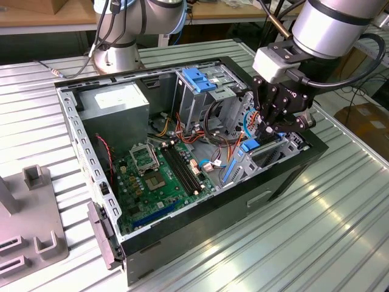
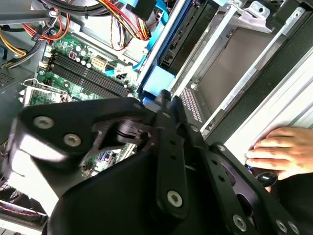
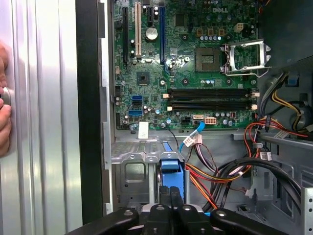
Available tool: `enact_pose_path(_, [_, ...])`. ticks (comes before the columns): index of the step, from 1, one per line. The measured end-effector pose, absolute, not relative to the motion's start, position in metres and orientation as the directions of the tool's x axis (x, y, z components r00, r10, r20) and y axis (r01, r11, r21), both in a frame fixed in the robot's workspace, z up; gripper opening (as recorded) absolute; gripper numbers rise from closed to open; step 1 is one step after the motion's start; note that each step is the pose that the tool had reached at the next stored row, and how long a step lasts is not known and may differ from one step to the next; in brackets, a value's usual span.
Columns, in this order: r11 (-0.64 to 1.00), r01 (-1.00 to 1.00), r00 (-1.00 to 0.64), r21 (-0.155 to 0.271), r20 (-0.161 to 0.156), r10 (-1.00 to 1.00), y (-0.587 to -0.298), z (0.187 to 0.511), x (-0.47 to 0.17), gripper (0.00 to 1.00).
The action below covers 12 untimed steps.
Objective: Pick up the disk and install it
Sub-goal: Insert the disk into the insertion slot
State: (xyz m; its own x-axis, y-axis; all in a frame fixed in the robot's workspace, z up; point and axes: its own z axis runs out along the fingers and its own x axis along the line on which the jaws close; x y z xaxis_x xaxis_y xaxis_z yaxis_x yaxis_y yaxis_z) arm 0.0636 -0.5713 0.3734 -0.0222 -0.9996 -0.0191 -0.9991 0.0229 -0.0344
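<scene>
Nearest the lens in the first wrist view was the end effector (image 3: 171, 195), its black linkage across the foreground and its fingers (image 3: 164, 200) clenched, tips at the light-blue frame edge of the disk (image 3: 171, 169). Whether a sliver of that frame was nipped between them I could not tell. The disk stood on edge in the metal drive bay (image 3: 132, 171), probably because that is the way it slides home. Beyond it lay the green motherboard (image 3: 195, 73) and a tangle of cables (image 3: 220, 171), bunched to one side of the bay. A person's hand (image 3: 4, 117) rested on the slatted tabletop (image 3: 44, 122) outside the dark wall of the case (image 3: 88, 122), over a small round object (what it was, I could not make out). In the second wrist view the end effector (image 2: 165, 98) met the blue end of the disk (image 2: 156, 81) from the other side, with bare bay metal (image 2: 230, 63) alongside and the hand (image 2: 281, 152) well apart from the work. In the exterior view the case (image 1: 200, 225) lay on its side with its panel off, which I judge was to give the arm a straight drop from above. The end effector (image 1: 265, 135) hung over the corner towards the exterior view's right, just above the disk (image 1: 250, 146), which sat partly down in its bay. The power-supply box (image 1: 115, 100) and the upright cage (image 1: 197, 79) with its blue top stood clear of that corner.
</scene>
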Motion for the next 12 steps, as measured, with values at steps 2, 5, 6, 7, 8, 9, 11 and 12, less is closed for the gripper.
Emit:
enact_pose_path(2, [0.023, -0.999, -0.022, -0.034, -0.019, -1.0, -0.5714, 0.3733, 0.0636, 0.1])
enact_pose_path(5, [0.023, -0.999, -0.022, -0.034, -0.019, -1.0, -0.5715, 0.3733, 0.0636, 0.1])
enact_pose_path(6, [0.023, -0.999, -0.022, -0.034, -0.019, -1.0, -0.5715, 0.3733, 0.0636, 0.1])
enact_pose_path(7, [0.023, -0.999, -0.022, -0.034, -0.019, -1.0, -0.5715, 0.3733, 0.0636, 0.1])
enact_pose_path(8, [0.023, -0.999, -0.022, -0.034, -0.019, -1.0, -0.5716, 0.3733, 0.0636, 0.1])
enact_pose_path(9, [0.023, -0.999, -0.022, -0.034, -0.019, -1.0, -0.5716, 0.3733, 0.0636, 0.1])
enact_pose_path(11, [0.023, -0.999, -0.022, -0.034, -0.019, -1.0, -0.5717, 0.3733, 0.0636, 0.1])
enact_pose_path(12, [0.023, -0.999, -0.022, -0.034, -0.019, -1.0, -0.5717, 0.3733, 0.0636, 0.1])
